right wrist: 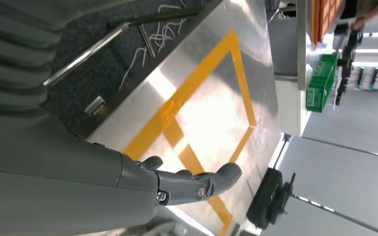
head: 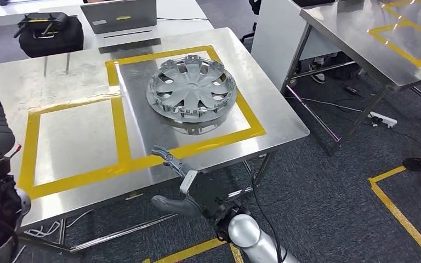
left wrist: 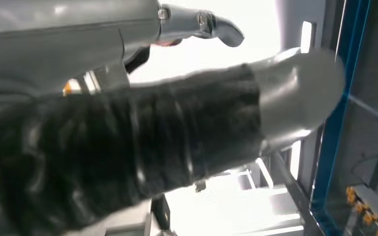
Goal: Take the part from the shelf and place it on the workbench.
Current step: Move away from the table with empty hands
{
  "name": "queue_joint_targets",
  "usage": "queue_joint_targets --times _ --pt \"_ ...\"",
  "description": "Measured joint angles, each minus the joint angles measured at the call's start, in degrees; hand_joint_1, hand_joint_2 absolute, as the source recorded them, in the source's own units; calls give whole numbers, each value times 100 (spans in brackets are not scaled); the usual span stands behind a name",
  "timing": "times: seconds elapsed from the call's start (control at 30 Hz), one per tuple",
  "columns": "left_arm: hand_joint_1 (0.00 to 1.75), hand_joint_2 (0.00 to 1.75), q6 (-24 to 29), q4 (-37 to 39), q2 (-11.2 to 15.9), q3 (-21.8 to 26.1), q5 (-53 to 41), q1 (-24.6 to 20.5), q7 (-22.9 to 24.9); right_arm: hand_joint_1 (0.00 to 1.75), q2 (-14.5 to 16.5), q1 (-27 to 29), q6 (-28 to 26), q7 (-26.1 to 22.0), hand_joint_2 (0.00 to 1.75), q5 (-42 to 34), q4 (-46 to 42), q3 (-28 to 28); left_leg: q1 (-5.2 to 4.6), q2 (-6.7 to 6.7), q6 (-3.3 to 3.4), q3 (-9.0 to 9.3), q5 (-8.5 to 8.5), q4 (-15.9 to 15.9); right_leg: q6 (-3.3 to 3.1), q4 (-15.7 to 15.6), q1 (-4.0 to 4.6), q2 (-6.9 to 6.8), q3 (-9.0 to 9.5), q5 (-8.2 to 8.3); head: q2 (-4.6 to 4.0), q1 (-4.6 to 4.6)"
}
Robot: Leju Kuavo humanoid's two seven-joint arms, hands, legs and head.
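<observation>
A round silver plastic wheel cover with radiating spokes [head: 192, 89] is seen just above the centre of the head view, lying flat on the brushed stainless-steel workbench [head: 60, 82]. It is enclosed by the right-hand one of two rectangles marked out in yellow tape [head: 119, 129], and its reflection is visible on the metal below it.

The right hand [head: 189, 189] is found at the lower centre of the frame, below the near edge of the workbench and well apart from the wheel cover. Its grey fingers [head: 167, 157] are spread and extended over the table edge, the thick grey thumb [head: 170, 205] is held out to the side, and nothing is grasped. In the right wrist view a finger is shown free above the taped surface.

The left hand [left wrist: 197, 24] is glimpsed at the upper edge of the left wrist view, where one curved grey digit is seen against bright light; whether it is released or clenched cannot be told.

A black bag [head: 50, 33] is placed at the upper left, and a grey laptop on a stand [head: 121, 19] beside it.
</observation>
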Motion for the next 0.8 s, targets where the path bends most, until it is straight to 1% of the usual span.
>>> queue_joint_targets --times 0.03,0.07,0.1,0.13,0.17,0.2,0.23,0.27,0.3,0.33,0.37,0.4,0.43,0.47,0.5,0.53,0.57,0.6,0.63,0.67,0.7,0.73,0.77,0.8 --pt "0 0 27 -27 -19 -3 -78 98 -64 0 -5 29 -2 -2 175 -3 -1 1 1 -29 -8 -99 77 4 27 297 -27 1 -1 -104 -1 26" --pt "0 0 57 -51 -41 -8 -171 203 -125 0 -12 65 -7 -5 175 -8 -2 2 2 -57 -18 -197 149 6 41 453 -47 2 59 -78 -1 45" --pt "0 0 91 -76 -64 -14 -269 314 -190 0 -22 105 -16 -7 175 -12 -11 4 3 -84 -32 -290 219 7 38 412 -58 7 205 37 -1 63" --pt "0 0 129 -104 -89 -22 -361 421 -256 0 -33 143 -29 -8 175 -15 -33 5 4 -111 -48 -373 286 6 15 170 -62 30 442 170 -1 82" --pt "0 0 166 -135 -114 -29 -437 523 -323 0 -45 176 -42 -9 175 -17 -70 6 8 -135 -68 -435 347 1 -34 -226 -58 89 738 211 0 95" --pt "0 0 205 -168 -139 -38 -495 615 -385 0 -57 203 -53 -10 175 -18 -121 5 14 -155 -96 -479 407 -8 -82 -664 -50 149 1055 183 0 97" --pt "0 0 232 -197 -166 -47 -531 698 -433 0 -70 227 -62 -13 175 -18 -173 4 30 -171 -132 -498 468 -32 -119 -997 -32 203 1273 130 0 92" --pt "0 0 250 -219 -192 -58 -554 769 -465 0 -85 246 -68 -14 175 -19 -218 3 54 -187 -176 -502 530 -70 -153 -1214 -7 236 1389 76 0 90" --pt "0 0 262 -238 -214 -69 -567 828 -482 0 -101 265 -74 -15 175 -20 -255 2 75 -210 -223 -497 600 -119 -175 -1306 20 227 1419 99 -1 98" --pt "0 0 268 -255 -231 -78 -577 882 -491 0 -115 285 -78 -15 175 -21 -285 2 95 -231 -265 -495 657 -168 -208 -1365 24 198 1394 179 -1 115" --pt "0 0 278 -269 -243 -85 -589 931 -502 0 -126 302 -83 -13 175 -22 -311 2 94 -229 -289 -517 644 -176 -246 -1445 19 159 1406 263 -1 128" --pt "0 0 290 -284 -251 -91 -601 976 -518 0 -135 323 -92 -10 175 -22 -344 1 81 -206 -297 -578 510 -87 -289 -1519 8 114 1412 362 -1 115" --pt "0 0 306 -299 -260 -98 -616 1026 -542 0 -144 355 -109 -4 175 -20 -383 0 67 -170 -295 -666 273 127 -322 -1582 -3 70 1401 454 0 73" --pt "0 0 327 -315 -270 -106 -636 1087 -576 0 -160 401 -134 5 175 -14 -430 -3 52 -132 -289 -772 -21 451 -341 -1594 8 34 1359 524 0 22" --pt "0 0 346 -331 -280 -116 -666 1157 -612 0 -182 468 -171 14 175 -3 -492 -9 47 -113 -291 -870 -278 840 -358 -1589 18 1 1282 582 -1 -26" --pt "0 0 363 -346 -293 -127 -707 1240 -650 0 -213 551 -217 21 175 15 -563 -19 49 -104 -302 -921 -407 1178 -355 -1575 25 -34 1202 627 -1 -62" --pt "0 0 376 -357 -305 -142 -756 1322 -684 0 -248 639 -270 25 175 38 -644 -31 54 -93 -322 -908 -405 1380 -344 -1549 25 -72 1118 666 -1 -82" --pt "0 0 383 -364 -319 -159 -802 1397 -713 0 -288 724 -324 25 175 62 -736 -45 64 -70 -350 -802 -300 1396 -324 -1511 18 -110 1031 699 -1 -100" --pt "0 0 388 -370 -334 -179 -838 1455 -735 0 -330 795 -367 25 175 84 -831 -62 81 -24 -387 -604 -159 1222 -302 -1457 7 -146 943 722 -1 -115" --pt "0 0 392 -373 -351 -201 -872 1496 -752 0 -372 851 -399 28 175 101 -929 -79 99 66 -438 -357 -98 912 -270 -1382 0 -177 852 735 -1 -137" --pt "0 0 394 -380 -369 -225 -902 1524 -763 0 -413 891 -427 31 175 116 -1032 -101 96 144 -466 -98 -107 581 -232 -1293 5 -206 758 737 -1 -177" --pt "0 0 396 -387 -387 -249 -934 1547 -772 0 -450 927 -460 36 175 136 -1132 -126 94 206 -462 82 -177 330 -197 -1206 17 -227 682 741 -1 -197" --pt "0 0 398 -394 -404 -271 -975 1575 -780 0 -486 966 -507 42 175 167 -1234 -155 82 232 -439 173 -265 188 -159 -1133 31 -247 626 752 -1 -203" --pt "0 0 399 -402 -422 -297 -1022 1615 -784 0 -525 1015 -576 54 175 209 -1339 -189 65 200 -390 198 -291 158 -129 -1089 38 -272 592 769 -1 -193"
